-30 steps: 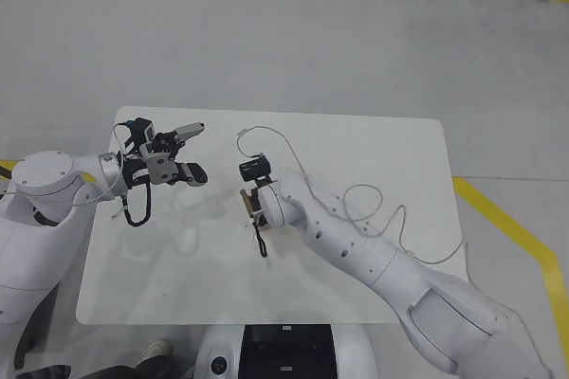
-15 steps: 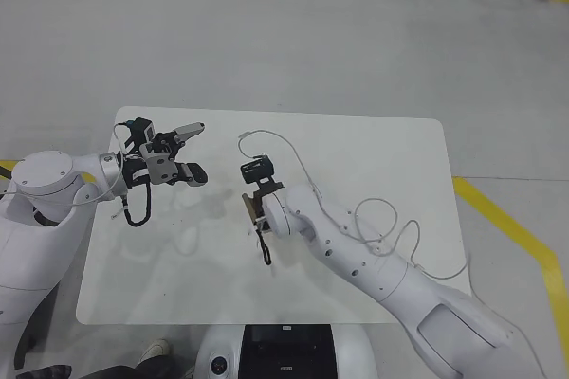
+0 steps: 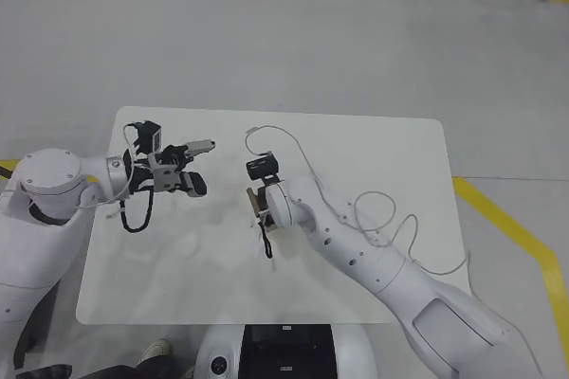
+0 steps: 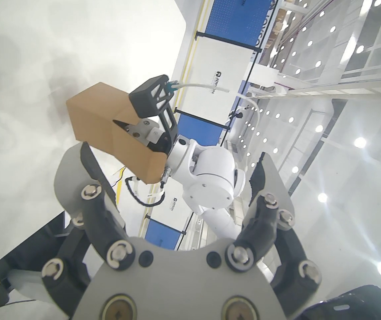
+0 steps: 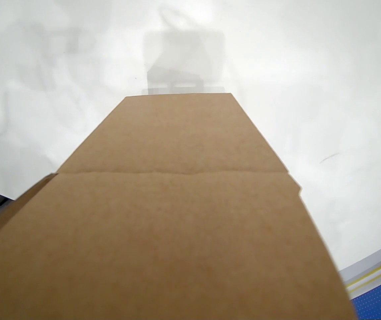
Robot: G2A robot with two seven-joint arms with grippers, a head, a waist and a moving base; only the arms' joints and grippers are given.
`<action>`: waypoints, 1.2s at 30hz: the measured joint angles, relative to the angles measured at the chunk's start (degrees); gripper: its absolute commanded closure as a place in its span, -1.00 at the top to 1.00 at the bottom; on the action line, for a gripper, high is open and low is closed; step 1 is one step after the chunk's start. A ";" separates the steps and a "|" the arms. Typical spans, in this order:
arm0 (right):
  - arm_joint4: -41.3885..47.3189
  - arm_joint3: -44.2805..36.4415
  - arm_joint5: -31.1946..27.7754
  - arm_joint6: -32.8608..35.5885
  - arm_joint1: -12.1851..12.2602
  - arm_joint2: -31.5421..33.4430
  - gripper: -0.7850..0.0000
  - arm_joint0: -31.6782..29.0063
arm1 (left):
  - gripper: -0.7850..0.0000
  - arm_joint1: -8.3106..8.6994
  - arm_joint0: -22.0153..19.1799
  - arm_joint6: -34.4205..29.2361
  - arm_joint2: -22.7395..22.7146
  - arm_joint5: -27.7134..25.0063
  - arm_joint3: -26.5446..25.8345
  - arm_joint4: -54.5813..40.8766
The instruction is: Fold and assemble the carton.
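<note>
The carton [image 3: 252, 200] is a small brown cardboard box at the end of the right arm [image 3: 360, 248], above the middle of the white table [image 3: 379, 142]. From above, a brown edge of it peeks out beside the wrist, just under the black camera mount [image 3: 261, 169].

Seen from the left wrist, the carton [image 4: 100, 118] hangs clear of the table [image 4: 37, 34]. The right jaws are closed on it, with one dark fingertip lying against its side face.

From the right wrist, a flat panel of the carton [image 5: 177, 218] with a crease across it stretches out over the table [image 5: 293, 51].

The left arm [image 3: 81, 185] is over the left part of the table. Its jaws are spread wide and hold nothing. Its fingers [image 4: 87, 168] point toward the carton and are well apart from it.

A white cable [image 3: 299, 161] runs from the camera mount [image 4: 150, 96] and loops over the table beside the right arm.
</note>
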 measured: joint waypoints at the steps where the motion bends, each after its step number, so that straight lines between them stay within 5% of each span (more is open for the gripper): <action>1: 0.10 0.33 0.13 0.06 -0.14 0.04 -1.00 0.17 | 1.00 0.01 -0.36 -0.78 0.69 0.16 -0.13 1.25; 21: 4.17 8.20 1.87 -0.42 -3.37 1.13 -1.00 3.81 | 1.00 -2.40 -8.16 -4.02 14.11 -4.94 4.32 11.49; 36: 3.87 9.89 1.62 -0.89 -4.35 2.31 -1.00 4.46 | 1.00 -3.15 -9.48 -4.78 15.95 -4.73 6.98 13.16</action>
